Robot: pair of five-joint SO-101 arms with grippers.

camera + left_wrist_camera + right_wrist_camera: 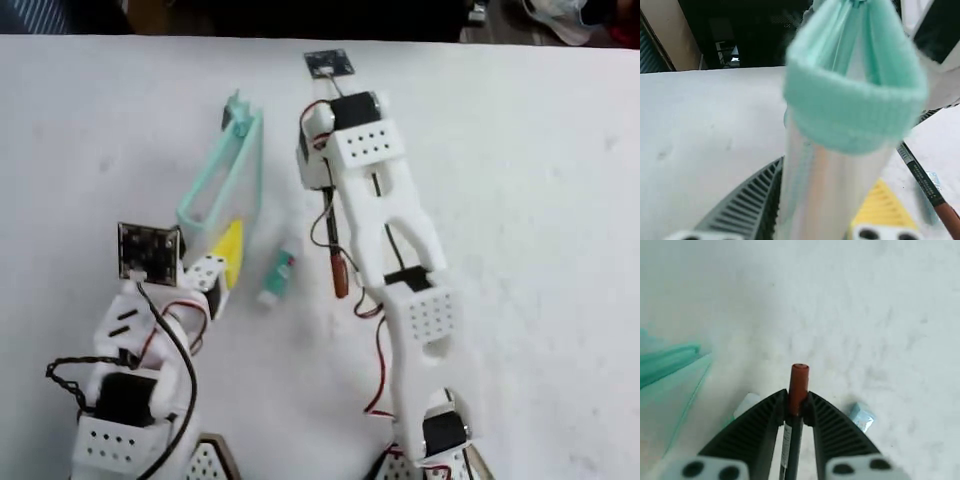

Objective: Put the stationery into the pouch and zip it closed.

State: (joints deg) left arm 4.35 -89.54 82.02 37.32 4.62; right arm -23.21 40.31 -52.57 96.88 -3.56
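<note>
The pouch (222,178) is clear with mint-green trim and stands up from the table with its mouth held open. My left gripper (220,262), with one yellow finger, is shut on the pouch's near end (840,150). My right gripper (799,401) is shut on a black pen with a brown cap (799,377), just above the table. The pen (336,250) shows beside the right arm, right of the pouch. A small teal and white tube (278,275) lies between the pouch and the pen.
The white table (520,180) stretches wide to the right and far left. The right arm (390,220) lies across the middle. The table's far edge (150,36) meets a dark background.
</note>
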